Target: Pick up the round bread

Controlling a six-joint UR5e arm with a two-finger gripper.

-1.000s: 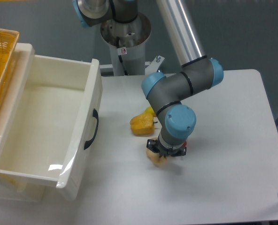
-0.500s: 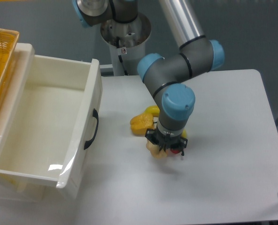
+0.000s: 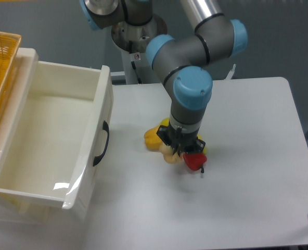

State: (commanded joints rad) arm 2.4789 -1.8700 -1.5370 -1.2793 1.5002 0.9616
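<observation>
A white table (image 3: pixel 258 172) stands before a grey wall (image 3: pixel 50 26), evenly lit.

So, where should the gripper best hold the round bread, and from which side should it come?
Likely from straight above, fingers across the rounded middle of the round bread. The orange wedge and red pepper lie below it. The gripper already holds it.
</observation>
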